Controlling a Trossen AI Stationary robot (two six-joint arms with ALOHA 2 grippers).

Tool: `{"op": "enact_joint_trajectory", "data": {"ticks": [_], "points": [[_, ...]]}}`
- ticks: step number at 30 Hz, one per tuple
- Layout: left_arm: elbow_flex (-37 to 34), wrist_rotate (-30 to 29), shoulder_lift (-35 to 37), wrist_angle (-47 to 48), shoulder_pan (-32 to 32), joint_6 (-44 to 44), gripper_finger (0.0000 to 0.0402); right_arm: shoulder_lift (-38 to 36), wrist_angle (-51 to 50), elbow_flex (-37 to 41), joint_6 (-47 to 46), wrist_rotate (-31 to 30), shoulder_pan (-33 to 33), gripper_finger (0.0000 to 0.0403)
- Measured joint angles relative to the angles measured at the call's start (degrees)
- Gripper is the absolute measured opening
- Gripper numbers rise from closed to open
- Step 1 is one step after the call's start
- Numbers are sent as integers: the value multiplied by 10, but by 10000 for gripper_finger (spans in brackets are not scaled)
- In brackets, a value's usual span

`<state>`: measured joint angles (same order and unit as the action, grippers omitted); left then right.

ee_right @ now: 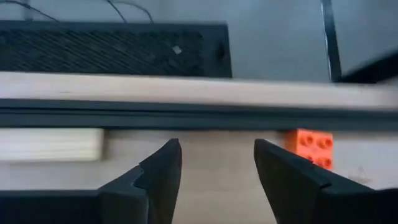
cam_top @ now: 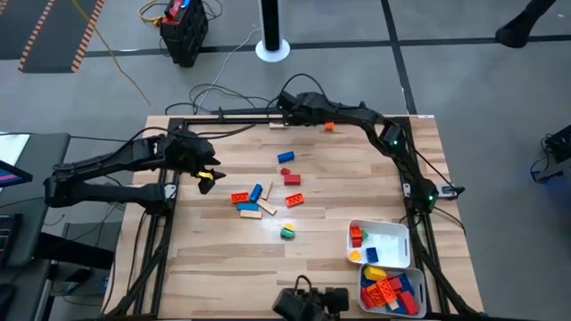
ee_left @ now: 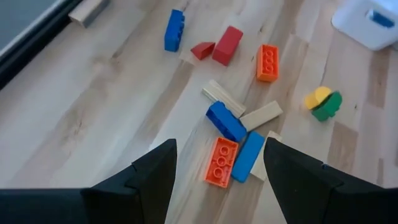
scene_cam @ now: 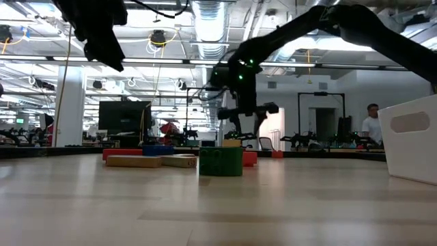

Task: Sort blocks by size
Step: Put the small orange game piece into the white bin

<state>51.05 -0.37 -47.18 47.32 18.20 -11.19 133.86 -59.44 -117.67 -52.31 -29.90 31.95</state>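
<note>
Bare tabletop [cam_top: 223,259] rings the blocks [cam_top: 264,198]; both jaws gape empty, right ones at the far edge

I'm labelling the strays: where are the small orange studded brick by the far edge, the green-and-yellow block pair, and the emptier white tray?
small orange studded brick [cam_top: 328,127], high view, top face.
green-and-yellow block pair [cam_top: 287,232], high view, middle.
emptier white tray [cam_top: 393,231], high view, bare floor.

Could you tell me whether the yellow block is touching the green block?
Touching: the left wrist view shows the yellow block pressed against the green block, no gap.
</note>
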Motion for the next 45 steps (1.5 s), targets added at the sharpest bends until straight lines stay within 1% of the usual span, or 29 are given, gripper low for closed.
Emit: {"op": "enact_joint_trajectory", "data": {"ticks": [2, 7, 12, 15, 20, 27, 32, 35, 40, 45], "points": [[0, -8, 12, 0, 0, -9, 233, 1, -10, 19, -10, 11, 9, 226], [0, -24, 36, 0, 0, -21, 233, 0, -43, 49, -58, 11, 14, 204], [0, -27, 41, 1, 0, -22, 233, -2, -43, 49, -68, -8, 4, 181], [0, -27, 41, 9, 0, -24, 233, -2, -48, 56, -87, -1, 15, 168], [0, -26, 41, 28, 0, -33, 233, -2, -89, 57, -125, -8, 35, 151], [0, -26, 41, 32, 0, -33, 233, -2, -84, 57, -128, -13, 36, 134], [0, -22, 41, 34, 0, -40, 233, -2, -67, 57, -119, 24, 60, 120], [0, -16, 44, 36, 0, -45, 233, -2, -51, 57, -96, 38, 69, 117], [0, -16, 53, 39, 0, -45, 233, 5, -33, 60, -66, 90, 76, 116], [0, -21, 69, 43, 0, -53, 233, 2, -50, 74, -51, 106, 73, 116]]}}
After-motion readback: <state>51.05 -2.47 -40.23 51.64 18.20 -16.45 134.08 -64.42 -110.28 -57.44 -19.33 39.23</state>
